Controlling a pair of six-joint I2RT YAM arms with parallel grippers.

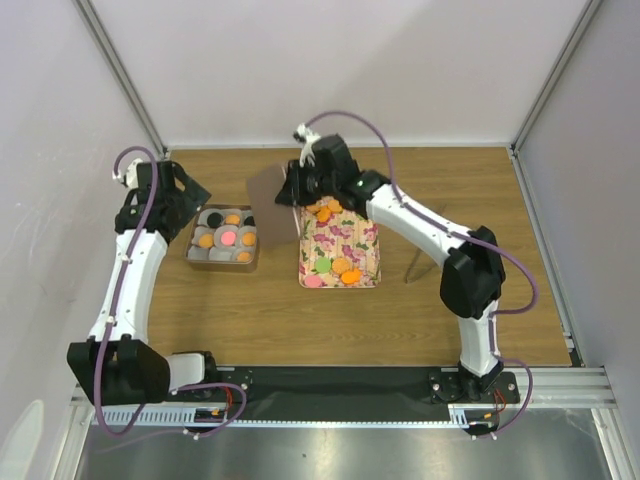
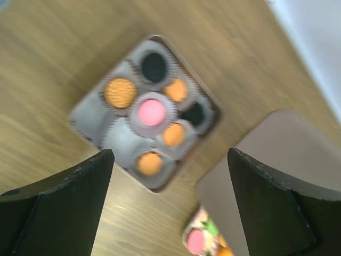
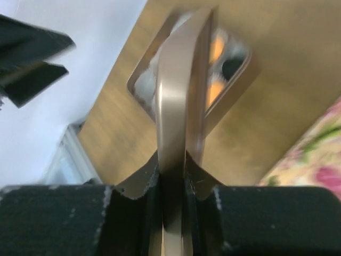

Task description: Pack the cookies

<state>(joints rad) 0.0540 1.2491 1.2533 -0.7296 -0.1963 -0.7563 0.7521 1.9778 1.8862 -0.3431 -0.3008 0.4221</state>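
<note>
Cookies sit in paper cups inside a square tin (image 1: 191, 256): a pink one (image 1: 228, 238) in the middle, orange (image 1: 205, 240) and black ones around it. More cookies (image 1: 345, 268) lie on the floral tray (image 1: 355, 240). My left gripper (image 1: 185, 197) hovers open just left of the tin; in the left wrist view its fingers (image 2: 69, 202) stand wide above the tin (image 2: 85, 125) with nothing between them. My right gripper (image 1: 298, 185) is shut on the edge of the plain metal lid (image 3: 184, 101), held on edge above the table between tin and tray.
The lid (image 2: 266, 160) shows at the right of the left wrist view, with a corner of the floral tray (image 2: 205, 237) below it. White walls close off the table at the back and both sides. Bare wood lies in front of tin and tray.
</note>
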